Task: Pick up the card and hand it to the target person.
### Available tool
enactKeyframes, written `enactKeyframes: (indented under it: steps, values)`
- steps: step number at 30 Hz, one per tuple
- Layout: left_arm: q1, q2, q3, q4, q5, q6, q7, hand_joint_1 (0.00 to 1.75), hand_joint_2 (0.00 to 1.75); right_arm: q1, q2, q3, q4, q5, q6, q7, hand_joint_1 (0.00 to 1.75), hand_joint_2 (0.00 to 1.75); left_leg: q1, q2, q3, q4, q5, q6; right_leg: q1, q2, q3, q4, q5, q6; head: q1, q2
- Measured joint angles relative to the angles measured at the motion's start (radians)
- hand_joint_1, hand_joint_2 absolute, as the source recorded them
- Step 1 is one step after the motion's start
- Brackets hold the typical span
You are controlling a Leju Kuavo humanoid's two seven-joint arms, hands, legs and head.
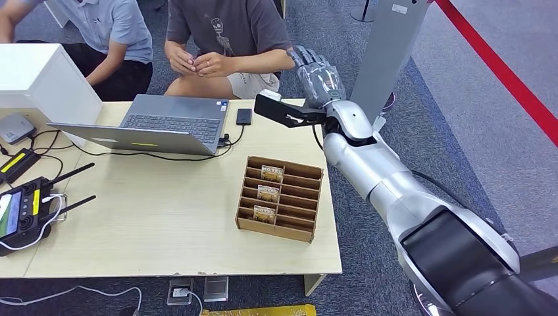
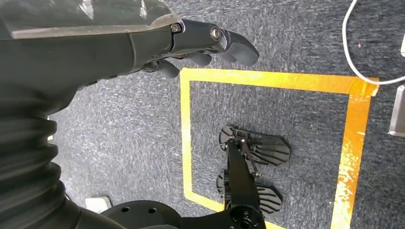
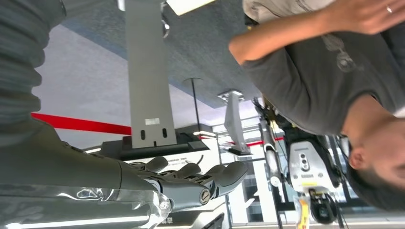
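table: pale wood top, everything below placed relative to it.
target person: dark grey T-shirt, sitting at the table's far edge, hands clasped together in front; in my right wrist view the same person is showing at close range.
second person: light blue shirt, sitting at the table's far left corner.
my right arm: silver, reaching up past the table's right edge toward the far side.
laptop: open, lying on the table's far half in front of the target person.
white box: standing at the table's far left.
card rack: brown slotted holder, sitting near the table's right edge.
my right hand: hovering past the table's far right corner, just beside the target person's elbow; fingers stretching out apart, nothing in them as far as I am seeing.
my left hand: hanging over grey carpet with yellow tape, fingers loosely curling, holding nothing.
controller: black, with antennas, lying on the table's left edge.
small box: dark, lying on the table just right of the laptop.
cards: three, standing in the card rack's slots, none in my hands.
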Motion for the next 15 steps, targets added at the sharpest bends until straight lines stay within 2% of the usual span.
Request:
enactKeyframes:
  steps: [4,7,11,14,15]
  values:
    - [0.001,0.000,0.000,0.000,0.019,0.006,0.004,0.00,1.75,0.011,-0.026,-0.022,-0.066,-0.009,0.019,-0.010,0.00,1.75,0.000,0.000,0.001,0.000,0.000,0.000,0.000,0.000,0.000,0.000,0.000,0.000,0.000,0.000]
    - [0.002,0.000,0.000,0.000,0.034,0.008,0.005,0.00,1.75,0.066,-0.072,-0.042,-0.193,-0.040,0.078,0.040,0.00,1.75,0.000,0.000,0.001,0.000,0.000,0.000,0.000,0.000,0.001,-0.001,0.000,0.000,0.000,0.000]
    - [0.007,0.002,0.001,0.001,0.051,0.015,0.012,0.00,1.75,0.196,-0.150,-0.086,-0.416,-0.158,0.138,0.083,0.00,1.75,0.000,0.000,0.001,0.000,0.000,0.000,0.000,0.000,0.000,-0.002,0.000,0.000,0.000,0.000]
    - [0.011,0.003,0.004,0.002,0.060,0.024,0.026,0.00,1.75,0.367,-0.226,-0.159,-0.657,-0.286,0.154,0.086,0.00,1.75,0.000,-0.002,0.002,0.000,-0.001,0.000,0.000,-0.002,0.003,-0.004,-0.001,0.001,0.001,0.000]
    - [0.012,0.003,0.004,0.002,0.062,0.025,0.029,0.00,1.75,0.398,-0.236,-0.171,-0.694,-0.307,0.156,0.086,0.00,1.75,0.000,-0.002,0.002,0.000,-0.001,0.000,0.000,-0.003,0.003,-0.004,-0.001,0.001,0.002,0.000]
